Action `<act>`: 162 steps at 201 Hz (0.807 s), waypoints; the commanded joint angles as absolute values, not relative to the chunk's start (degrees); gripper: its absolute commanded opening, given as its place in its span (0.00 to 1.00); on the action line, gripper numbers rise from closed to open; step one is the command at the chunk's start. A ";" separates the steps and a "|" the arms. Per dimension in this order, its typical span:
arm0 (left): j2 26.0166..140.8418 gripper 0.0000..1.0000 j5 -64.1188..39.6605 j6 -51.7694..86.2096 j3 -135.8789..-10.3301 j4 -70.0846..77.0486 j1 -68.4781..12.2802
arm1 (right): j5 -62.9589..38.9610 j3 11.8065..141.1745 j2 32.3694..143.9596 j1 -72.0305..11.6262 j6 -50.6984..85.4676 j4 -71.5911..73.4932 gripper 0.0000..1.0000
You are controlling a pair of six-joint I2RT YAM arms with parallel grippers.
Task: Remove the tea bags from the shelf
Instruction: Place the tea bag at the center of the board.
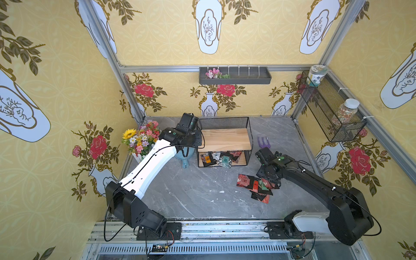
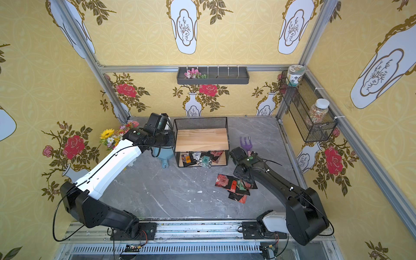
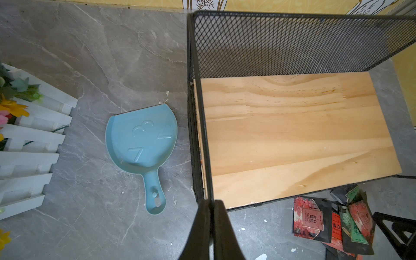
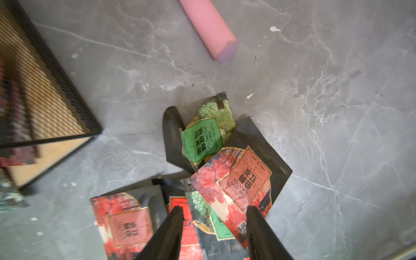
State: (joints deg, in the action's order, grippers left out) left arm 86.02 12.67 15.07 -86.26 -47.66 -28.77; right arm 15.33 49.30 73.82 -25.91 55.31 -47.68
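- Right end effector [image 4: 215, 209] hangs low over the pile [image 1: 255, 186] of sachets on the desk [image 1: 191, 193]. Its jaws are apart with nothing between them, so we judge this the release step.
- Left end effector [image 3: 212, 201] has its fingers together at the near corner wire of the shelf [image 1: 225, 139], on the left arm's side. The wire is pinched.
- Tea bags [image 1: 216, 158] lie in a loose overlapping heap on the lower board, towards the open front. The upper board is bare. By our estimate the task is about half done.
- To finish the release well, we rise straight up before traversing. A curled green sachet [image 4: 200, 141] leans on the pile, and a sideways exit could drag it.
- The next reach should go in low through the open front, beneath the upper board's front wire.
- The foil looks slick and flat, so we should pinch a raised or overhanging edge, not a face.
- We keep the arm clear of the purple fork [image 1: 263, 143] lying near the shelf.
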 commanded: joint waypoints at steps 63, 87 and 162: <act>86.31 0.00 11.77 14.11 -86.43 -47.88 -28.75 | -0.25 43.64 65.91 -34.79 68.14 -23.38 0.52; 86.40 0.00 11.68 14.36 -86.22 -47.72 -28.74 | -3.84 41.56 71.94 -38.48 73.69 -9.02 0.49; 86.50 0.00 11.77 14.50 -86.57 -47.90 -28.80 | 5.70 33.22 86.68 -40.87 86.94 24.87 0.43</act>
State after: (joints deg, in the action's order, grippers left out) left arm 86.04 12.67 15.16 -86.39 -47.86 -28.77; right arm 2.33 33.69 82.43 -40.80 82.19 9.02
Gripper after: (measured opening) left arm 0.091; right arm 0.426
